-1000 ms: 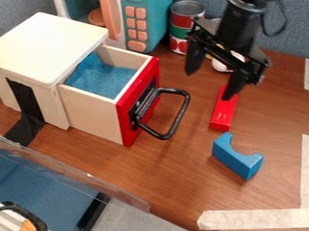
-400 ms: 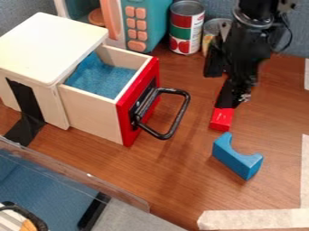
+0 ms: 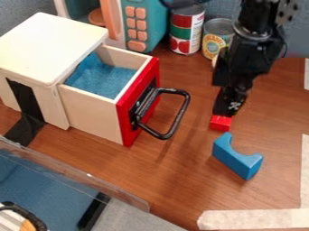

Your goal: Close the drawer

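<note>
Across the wooden desk (image 3: 175, 171), the red drawer front (image 3: 125, 122), left of centre, should be pushed squarely toward upper left; the jaws are wide open and hold nothing.

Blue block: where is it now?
Camera view, right of centre: the blue block lies on the table just below the red block, lower right of the drawer handle.

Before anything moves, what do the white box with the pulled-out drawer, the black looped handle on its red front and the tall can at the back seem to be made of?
White-topped box: probably painted wood, given the pale, unpainted-looking drawer sides.
Black looped handle: glossy metal or hard plastic; its bright highlights suit either.
Tall can: likely metal with a printed label, judging by its grey rimmed top.
</note>
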